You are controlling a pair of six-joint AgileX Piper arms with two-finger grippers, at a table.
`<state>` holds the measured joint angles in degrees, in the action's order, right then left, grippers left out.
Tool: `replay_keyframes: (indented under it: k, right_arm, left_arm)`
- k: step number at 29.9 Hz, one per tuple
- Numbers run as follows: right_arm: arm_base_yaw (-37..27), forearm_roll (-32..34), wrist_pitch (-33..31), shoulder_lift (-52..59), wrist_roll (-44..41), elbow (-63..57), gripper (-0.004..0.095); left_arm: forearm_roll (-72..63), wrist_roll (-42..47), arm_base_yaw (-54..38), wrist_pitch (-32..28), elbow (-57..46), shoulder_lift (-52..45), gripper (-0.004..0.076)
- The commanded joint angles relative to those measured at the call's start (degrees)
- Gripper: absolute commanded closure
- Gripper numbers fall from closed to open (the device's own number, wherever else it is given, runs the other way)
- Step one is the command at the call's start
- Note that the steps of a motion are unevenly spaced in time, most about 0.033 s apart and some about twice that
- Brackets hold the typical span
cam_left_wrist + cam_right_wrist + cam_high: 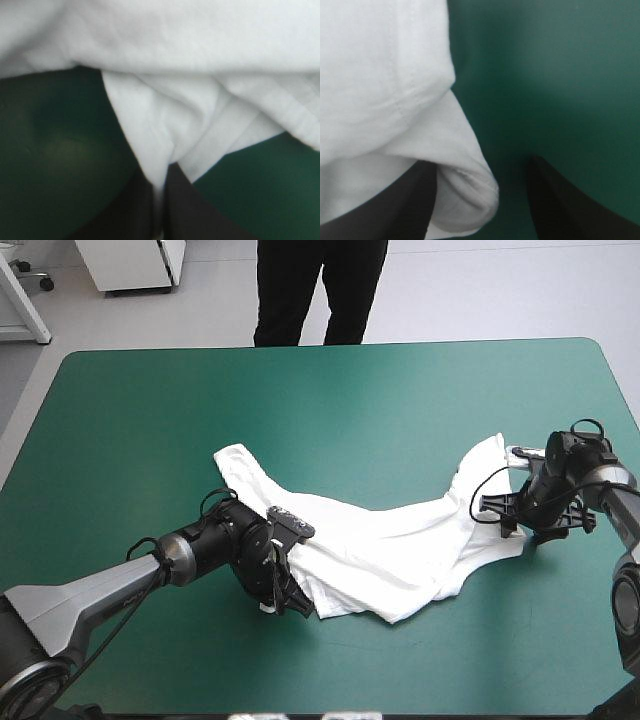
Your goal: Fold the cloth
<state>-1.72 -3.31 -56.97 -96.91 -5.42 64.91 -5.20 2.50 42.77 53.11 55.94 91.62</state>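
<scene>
Two grippers sit at opposite ends of the T-shirt (390, 550), which lies as a crumpled white band across the middle of the teal-green cover (150, 410), running from left of the table's centre toward its right edge. The left gripper (282, 592) is pinched on a fold at the left end, and the cloth rises between its black fingers (187, 215). The right gripper (515, 525) stands with its fingers apart at the other end. A hemmed lobe of cloth lies between them, against one finger (nothing is clamped there yet). To do this step well, I judge the right gripper should centre on that hem and bite through every layer before either arm lifts, so the shirt spreads evenly instead of twisting.
</scene>
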Motion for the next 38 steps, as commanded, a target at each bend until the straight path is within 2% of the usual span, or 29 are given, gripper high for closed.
replay_keyframes:
  k: [1,3,5,8,9,10,16,23,31,35,38]
  right_arm:
    - [0.6,-0.7,0.4,0.9,0.6,0.6,0.0395]
    - [1.1,-1.8,0.4,0.9,0.5,-0.2,0.0400]
    - [1.7,-2.4,0.4,0.9,0.5,-0.8,0.0477]
    - [2.4,-2.6,0.1,0.9,0.6,-1.2,0.0740]
    - [2.4,-2.8,0.0,0.9,0.6,-1.2,0.0860]
    - [2.4,-2.8,-0.2,1.0,0.6,-1.2,0.0921]
    - [2.4,-1.1,-3.5,4.5,1.2,1.1,0.0925]
    - [2.4,0.2,-8.7,13.2,1.7,10.7,0.0925]
    - [2.4,-0.4,-14.2,18.8,2.5,29.7,0.0925]
    - [2.4,-4.1,-14.5,19.5,4.5,40.4,0.0925]
    - [2.4,-7.8,-14.3,19.5,7.1,49.5,0.0925]
  left_arm:
    - [-3.2,0.3,0.6,-2.0,-0.2,0.2,0.0733]
    - [-3.2,0.3,0.6,-2.0,-0.2,0.2,0.0733]
    - [-3.2,0.3,0.6,-2.0,-0.1,0.2,0.0733]
    - [-3.2,0.4,0.6,-2.0,0.0,0.2,0.0733]
    - [-3.2,0.5,0.5,-2.0,0.1,0.2,0.0733]
    - [-3.0,0.5,0.5,-1.9,0.4,0.2,0.0733]
    - [0.2,0.5,-0.5,1.7,5.6,-1.4,0.0733]
    - [0.5,-2.5,-9.3,9.1,19.1,-8.0,0.0733]
    - [0.6,-8.7,-18.1,18.3,40.5,-11.5,0.0733]
    - [3.0,-9.5,-20.1,19.0,52.2,-11.5,0.0733]
    - [5.2,-9.7,-20.1,17.3,59.5,-11.5,0.0733]
